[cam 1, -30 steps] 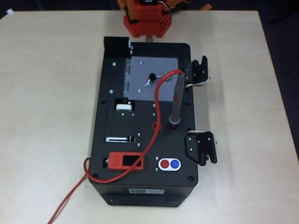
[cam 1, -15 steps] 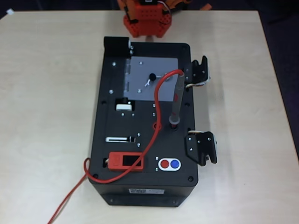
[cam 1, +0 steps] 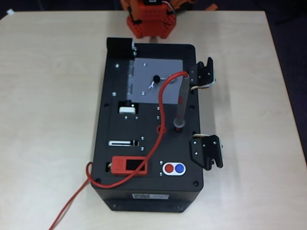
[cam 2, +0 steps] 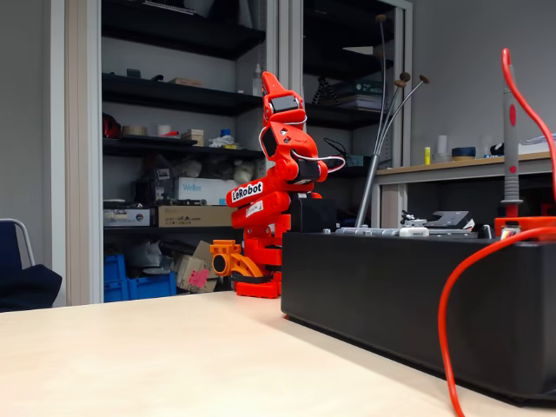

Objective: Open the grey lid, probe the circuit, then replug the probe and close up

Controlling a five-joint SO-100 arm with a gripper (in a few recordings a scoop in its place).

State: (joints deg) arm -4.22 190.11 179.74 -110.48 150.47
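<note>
- Table [cam 1: 48, 96]: pale wood; carries everything noted below.
- Black box [cam 1: 148, 191]: large rectangular housing in the middle of the table, the landmark for what follows. In the fixed view it shows as a long dark block [cam 2: 408, 295].
- Arm [cam 2: 269, 191]: orange-red, folded upright on its base just beyond the box's far end; base at the top edge of the overhead view [cam 1: 151, 21].
- Gripper [cam 2: 271, 85]: points up, well above the box and touching nothing; cannot tell whether the jaws are spread or pressed together.
- Grey lid [cam 1: 158, 79]: lies flat and closed on the box top, at the end nearest the arm; small black knob at its middle.
- Probe [cam 1: 181, 103]: stands upright in a socket on the box top, just beside the lid's right edge in the overhead view; in the fixed view it rises above the box [cam 2: 510, 122].
- Red wire [cam 1: 156, 143]: arcs from the probe's upper end, crosses the box top, drops over the near-left edge onto the table.
- Red display module [cam 1: 128, 166]: near end of the box top.
- Red-and-blue button pair [cam 1: 174, 168]: just right of the module.
</note>
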